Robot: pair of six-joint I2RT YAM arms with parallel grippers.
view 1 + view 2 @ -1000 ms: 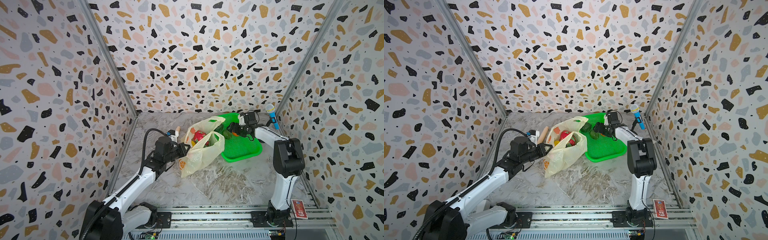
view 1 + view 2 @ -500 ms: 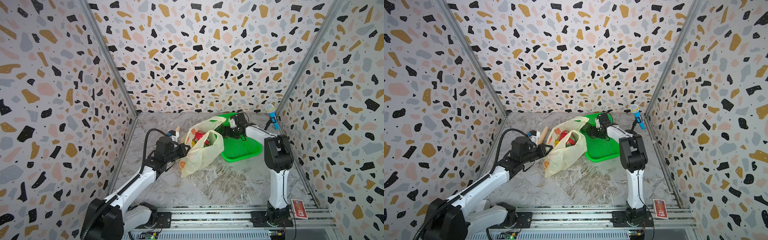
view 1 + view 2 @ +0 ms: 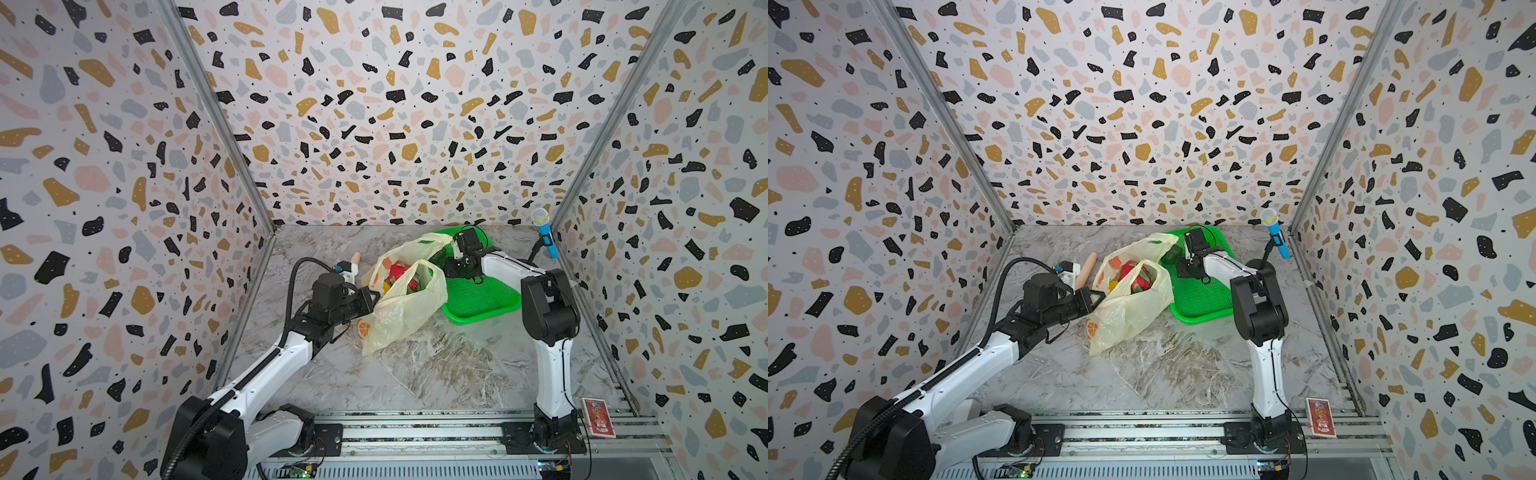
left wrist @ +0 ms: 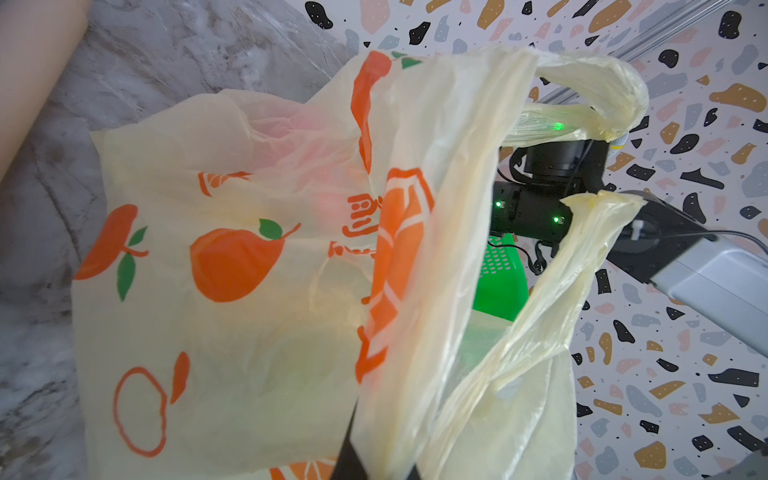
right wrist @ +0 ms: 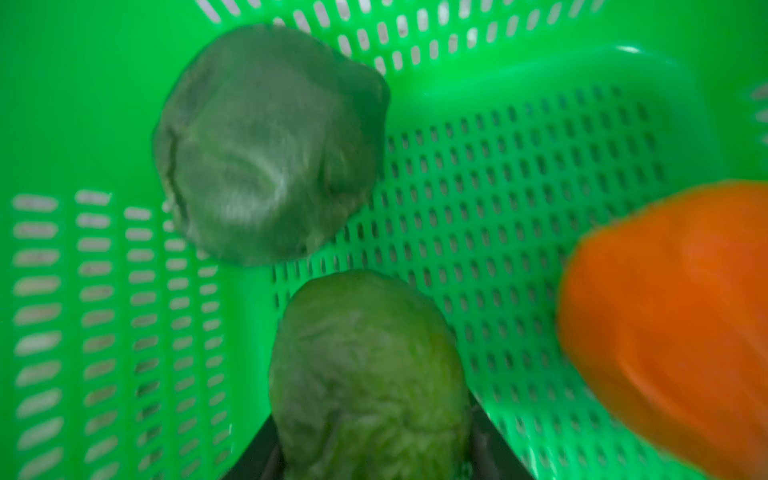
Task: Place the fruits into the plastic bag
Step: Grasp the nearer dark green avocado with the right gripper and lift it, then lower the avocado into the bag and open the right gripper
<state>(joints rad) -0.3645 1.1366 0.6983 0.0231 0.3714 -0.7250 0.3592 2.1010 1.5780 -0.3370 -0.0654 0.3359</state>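
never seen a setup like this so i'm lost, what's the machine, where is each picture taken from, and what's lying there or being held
The machine is a left arm and a right arm, each ending in a two-fingered gripper. The two wide pictures come from one twin camera high above. The two close-ups come from cameras on the arms' wrists.

On the marbled table are a plastic bag with a red fruit inside, a green basket, a beige stick and a blue microphone.

The left gripper is shut on the bag's edge. The right gripper reaches into the basket. A light green fruit sits between its jaws, but I cannot tell if it is gripped. A dark green fruit and an orange fruit lie nearby.
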